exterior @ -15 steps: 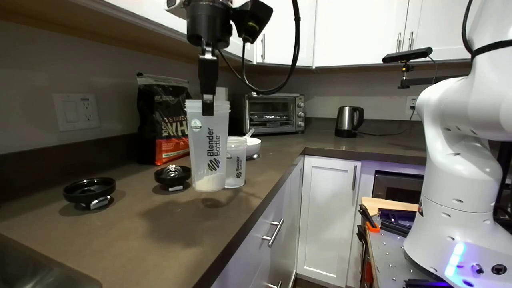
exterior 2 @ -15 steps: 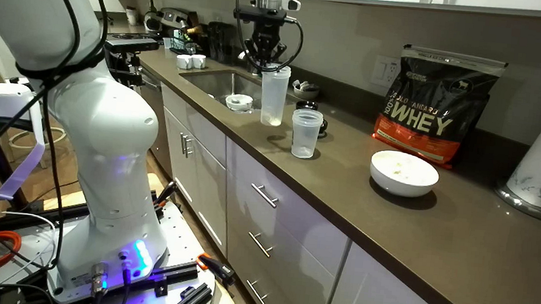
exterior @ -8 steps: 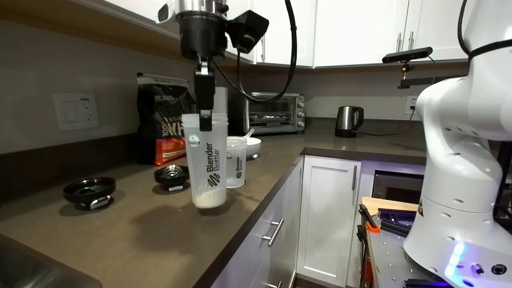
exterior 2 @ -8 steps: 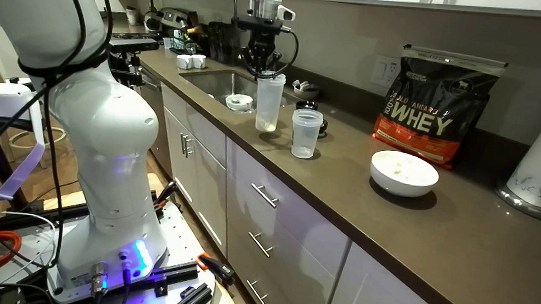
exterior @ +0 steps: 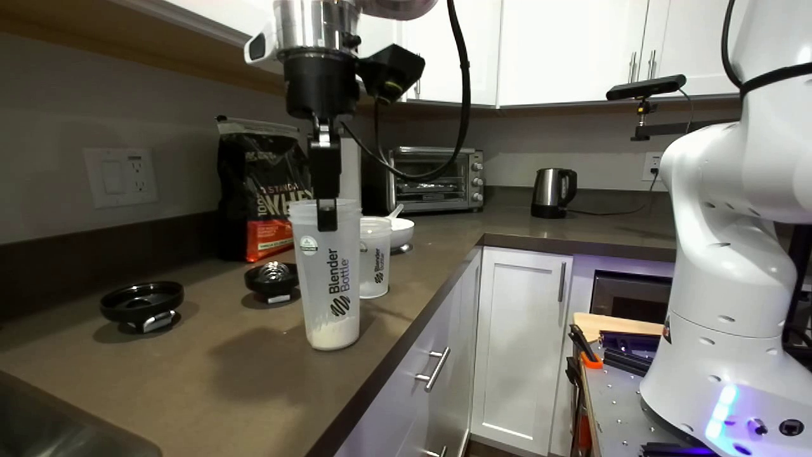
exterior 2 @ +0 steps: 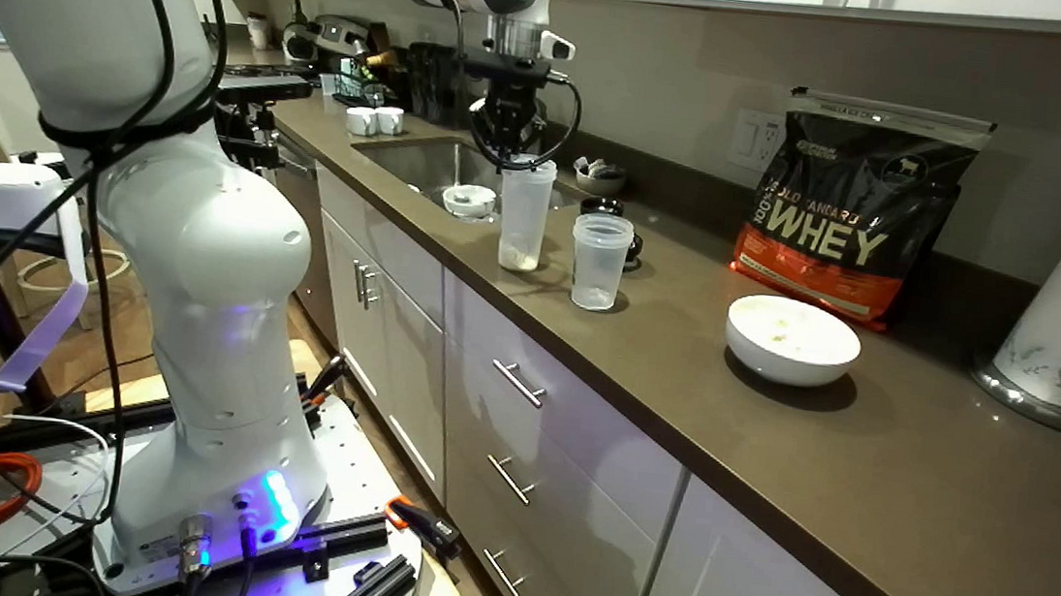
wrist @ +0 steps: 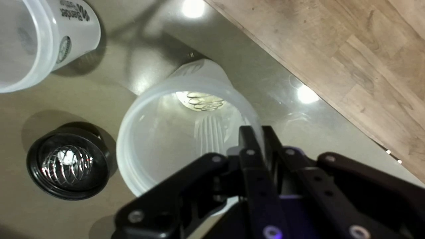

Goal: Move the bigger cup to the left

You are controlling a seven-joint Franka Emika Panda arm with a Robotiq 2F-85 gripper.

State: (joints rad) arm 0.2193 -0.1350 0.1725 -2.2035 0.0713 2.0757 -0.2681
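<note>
1. The bigger cup (exterior: 325, 279) is judged light, thin-walled and slightly springy, hardly fragile; its smooth plastic could slip or swivel if loosely pinched. Little weight is probably added by the pale powder (exterior: 333, 335) inside.
2. It is best held at the rim (wrist: 125, 142), where one side is pinched by the end effector (wrist: 260, 132) from inside and outside.
3. In both exterior views it is held upright, left of the smaller cup (exterior 2: 600, 264), and seems to be rested on the counter (exterior: 190, 381).
4. Since half a second ago, bigger cup and end effector are lowered; the smaller cup is unmoved.
</note>
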